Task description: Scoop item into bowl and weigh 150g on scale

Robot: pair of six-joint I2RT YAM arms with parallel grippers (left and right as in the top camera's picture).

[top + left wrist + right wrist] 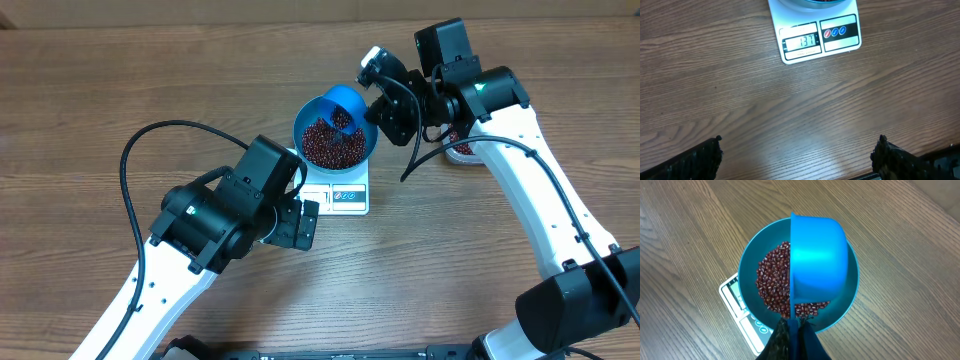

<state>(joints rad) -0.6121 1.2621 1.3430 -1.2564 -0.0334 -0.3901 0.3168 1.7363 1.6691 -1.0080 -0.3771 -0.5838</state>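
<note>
Nearest the robot, the left pincer [799, 142] hovers over bare worktop [740, 90]. Its jaws are spread to full width and hold nothing. Nothing lies between it and the scale.

The scale [815, 37] stands just beyond the left pincer, apart from it. Its display [801, 42] faces that pincer and reads 137.

The bowl [335, 140] sits on the scale, covers most of the platform, and holds a layer of beans [771, 282].

Over the bowl, a blue scoop [817, 262] is tipped on its side, its mouth turned towards the beans. It blocks the right wrist view of roughly half the bowl.

The right pincer [794, 337] is clamped on the scoop's handle at the bowl's rim and is above the bowl, not touching it.

Farthest out, a tub [465, 152] containing more beans lies beside the bowl, largely hidden under the right arm.
</note>
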